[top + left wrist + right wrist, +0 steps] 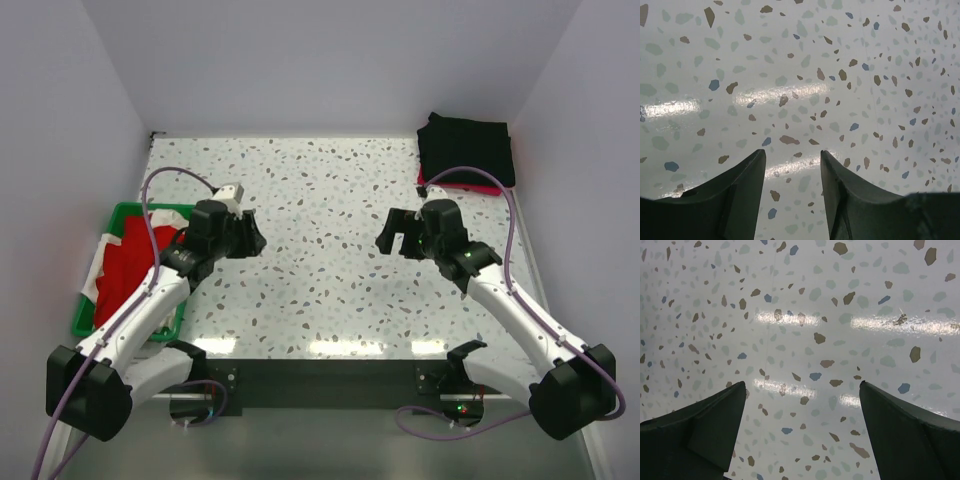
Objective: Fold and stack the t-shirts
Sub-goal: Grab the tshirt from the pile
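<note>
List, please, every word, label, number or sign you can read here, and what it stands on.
None: no text can be read in any view.
On the red and white t-shirts in the green basket, any print is too small to read.
On the black folded t-shirts, no label shows.
The table bears only coloured flecks.

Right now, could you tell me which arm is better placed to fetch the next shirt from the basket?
Left, probably: the green basket with the red t-shirt lies beside it, and the left gripper is open. The right gripper is nearer the black folded t-shirts.
</note>
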Robot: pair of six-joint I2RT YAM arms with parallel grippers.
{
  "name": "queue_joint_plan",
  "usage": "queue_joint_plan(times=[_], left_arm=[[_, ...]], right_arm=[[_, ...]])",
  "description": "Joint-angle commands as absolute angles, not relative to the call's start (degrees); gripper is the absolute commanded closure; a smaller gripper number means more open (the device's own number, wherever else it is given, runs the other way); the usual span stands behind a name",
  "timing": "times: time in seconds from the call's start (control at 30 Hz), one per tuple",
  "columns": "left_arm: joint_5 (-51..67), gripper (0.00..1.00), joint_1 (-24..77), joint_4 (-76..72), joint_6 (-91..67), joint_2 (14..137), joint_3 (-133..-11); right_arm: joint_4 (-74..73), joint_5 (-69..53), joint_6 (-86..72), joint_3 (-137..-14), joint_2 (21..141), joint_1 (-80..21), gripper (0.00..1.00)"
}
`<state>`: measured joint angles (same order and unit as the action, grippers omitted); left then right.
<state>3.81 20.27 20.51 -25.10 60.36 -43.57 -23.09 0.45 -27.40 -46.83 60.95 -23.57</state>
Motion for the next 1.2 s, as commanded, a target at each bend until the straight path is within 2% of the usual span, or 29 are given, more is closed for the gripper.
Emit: queue_joint_plan(times=[0.0, 0.2, 0.33, 0.5, 0.53, 0.57, 0.63, 0.9, 1.1, 1.17], left_arm=[[0.8, 0.47, 19.8, 19.1, -26.4, 60.6, -45.3], [-2.3, 0.42, 17.1, 22.1, -31.3, 63.5, -49.6], [-6.5, 0.39, 9.8, 26.2, -35.1, 64.9, -52.5], [-24.8, 0.26, 3.8, 37.7, -42.9, 67.3, -57.6], [-26.8, 0.22, 1.5, 39.2, -43.9, 67.3, -58.0], [-30.9, 0.1, 0.5, 41.3, -45.9, 67.2, -58.1], [-31.6, 0.07, -4.1, 41.3, -46.0, 67.1, -57.4], [-30.9, 0.09, -11.8, 38.0, -49.9, 77.1, -57.6], [-27.1, 0.16, -14.2, 32.5, -50.8, 86.7, -57.8], [-25.1, 0.25, -14.5, 31.8, -51.1, 88.0, -57.7]], right_arm=[[-22.5, 0.1, -26.4, -47.8, 59.5, -23.6, 0.01], [-23.0, -2.6, -26.8, -47.7, 59.2, -23.6, 0.01], [-23.4, -4.3, -27.3, -47.9, 59.5, -23.6, 0.01], [-23.3, -6.6, -27.6, -48.3, 59.4, -23.6, 0.01], [-23.0, -7.0, -27.6, -48.1, 59.5, -23.6, 0.01], [-23.0, -7.7, -27.7, -48.0, 59.6, -23.6, 0.01], [-22.2, -9.0, -27.9, -47.4, 60.0, -23.7, 0.01], [-21.4, -10.1, -28.2, -46.8, 60.6, -24.3, 0.01], [-20.8, -10.5, -28.2, -46.6, 60.4, -24.3, 0.01], [-20.7, -10.5, -28.1, -46.7, 60.4, -24.3, 0.01]])
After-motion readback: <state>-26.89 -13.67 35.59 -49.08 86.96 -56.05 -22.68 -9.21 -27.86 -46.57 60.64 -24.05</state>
